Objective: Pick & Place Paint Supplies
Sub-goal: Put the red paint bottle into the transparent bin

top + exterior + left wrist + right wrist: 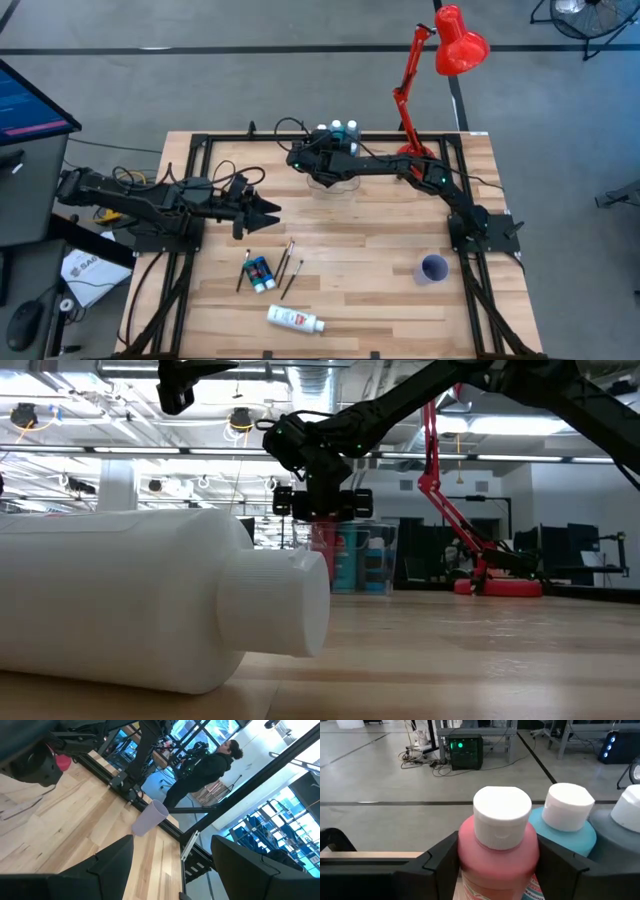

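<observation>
I see the light wooden slatted bench with both dark arms over it. The right arm reaches to the far middle, where its hand sits over the clear see-through plastic box. In the right wrist view, the two fingers flank the pink-red plastic paint bottle with a white cap, close against its sides; I cannot tell whether they are pressing on it or have let go. Just beside it stand the light blue plastic bottle and the grey plastic bottle, both white-capped.

The left arm waits at the left side, and its hand is released, fingers spread, holding nothing.

The white plastic bottle lies on its side at the near edge. Farther in lie the small blue-green plastic bottles, with thin dark paintbrushes on either side of them. The small purple plastic cup stands upright at the right.
</observation>
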